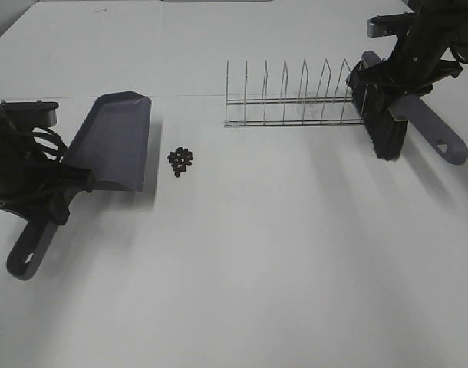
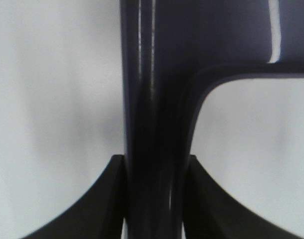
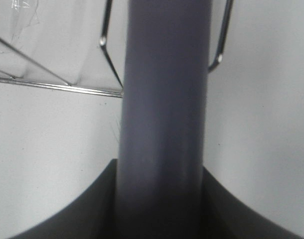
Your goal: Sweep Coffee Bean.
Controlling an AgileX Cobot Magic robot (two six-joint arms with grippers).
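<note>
Cluster of coffee beans [image 1: 180, 161] on the table [image 1: 280, 261], just beside the open lip of the dustpan [image 1: 115, 142]. Dustpan handle clamped in the nearer left hand [image 2: 154, 199]. Brush [image 1: 387, 130] handle clamped in the right hand [image 3: 159, 199], well apart from the dustpan, beyond the beans.

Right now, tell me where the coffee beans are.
In the exterior high view, the coffee beans lie clustered left of centre, just right of the dustpan.

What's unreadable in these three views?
Exterior high: coffee beans too small to count; brush partly hidden by right arm; rack end hidden behind brush.
Left wrist: blurred; dustpan cut off by edge, only handle and part of pan show.
Right wrist: brush cut off to its handle; beans out of frame.
</note>
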